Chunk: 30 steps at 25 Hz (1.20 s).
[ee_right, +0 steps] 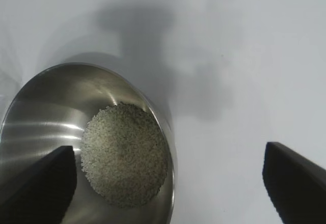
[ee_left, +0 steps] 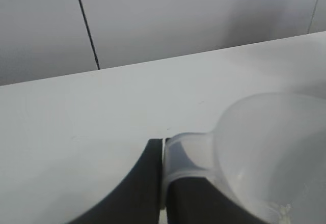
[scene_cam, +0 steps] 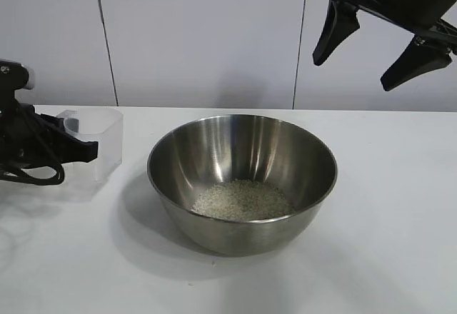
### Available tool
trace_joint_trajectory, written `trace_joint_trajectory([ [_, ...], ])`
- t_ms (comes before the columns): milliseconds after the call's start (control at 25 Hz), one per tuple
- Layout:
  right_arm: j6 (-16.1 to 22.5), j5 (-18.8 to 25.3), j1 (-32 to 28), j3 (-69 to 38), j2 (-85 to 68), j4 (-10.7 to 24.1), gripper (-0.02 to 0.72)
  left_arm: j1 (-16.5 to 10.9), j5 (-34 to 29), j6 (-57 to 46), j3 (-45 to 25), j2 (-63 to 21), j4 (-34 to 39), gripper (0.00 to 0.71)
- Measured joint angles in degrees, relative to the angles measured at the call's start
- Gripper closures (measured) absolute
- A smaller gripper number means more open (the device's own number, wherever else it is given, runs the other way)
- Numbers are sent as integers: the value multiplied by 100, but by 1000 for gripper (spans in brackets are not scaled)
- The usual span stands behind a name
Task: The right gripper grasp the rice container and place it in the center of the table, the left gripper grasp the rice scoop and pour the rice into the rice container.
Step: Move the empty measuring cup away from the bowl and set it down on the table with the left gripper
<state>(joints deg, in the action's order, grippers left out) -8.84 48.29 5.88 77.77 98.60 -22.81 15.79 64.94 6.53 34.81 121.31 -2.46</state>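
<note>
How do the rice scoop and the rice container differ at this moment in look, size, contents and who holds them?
The rice container is a shiny steel bowl; the rice scoop is translucent plastic and much smaller. The container holds the rice, while the scoop looks nearly empty, with a few grains left. The scoop's handle is clamped in the shut left gripper; the container stands free, with the open right gripper raised well above it. Both are upright, open-topped vessels at the table.

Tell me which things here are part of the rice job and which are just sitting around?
Part of the job:
- rice scoop, pinched in the left hand
- rice container
- rice, already in the container
- right hand, open, up above
- table

Just around:
- wall panels behind; nothing else lies about.
</note>
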Motion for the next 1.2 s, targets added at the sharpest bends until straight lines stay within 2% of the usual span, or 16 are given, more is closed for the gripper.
trace_joint_trajectory([
  [400, 0, 0, 0, 0, 0, 0, 21, -260, 19, 0, 0, 5, -4, 707],
  [1200, 0, 10, 0, 0, 0, -58, 21, -260, -195, 0, 0, 5, 144, 707],
])
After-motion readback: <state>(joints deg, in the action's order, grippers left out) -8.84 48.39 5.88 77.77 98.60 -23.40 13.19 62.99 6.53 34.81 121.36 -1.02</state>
